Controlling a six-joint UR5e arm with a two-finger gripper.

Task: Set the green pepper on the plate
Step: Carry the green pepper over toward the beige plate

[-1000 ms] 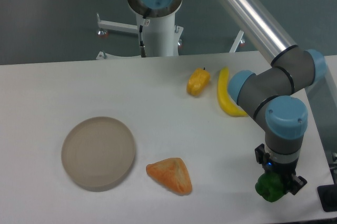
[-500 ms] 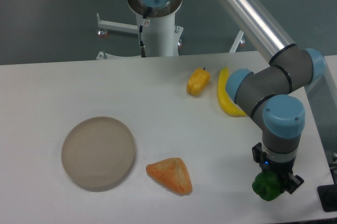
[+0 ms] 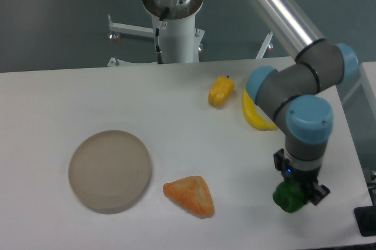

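Pinching the pepper [image 3: 288, 196] from above, the claw [image 3: 295, 194] holds it near the surface's [image 3: 176, 144] front right corner; it is lifted clear. The carry step looks in hand. The plate [image 3: 110, 169] sits well apart toward the front left, so the next move calls for a long leftward carry, passing the orange wedge [image 3: 190, 195] between them.

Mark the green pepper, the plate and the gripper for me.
green pepper [image 3: 287, 198], fixed camera, on its visible left lobe below the wrist.
plate [image 3: 110, 171], fixed camera, on the middle of its flat top.
gripper [image 3: 296, 193], fixed camera, between the fingertips, closed around the pepper.
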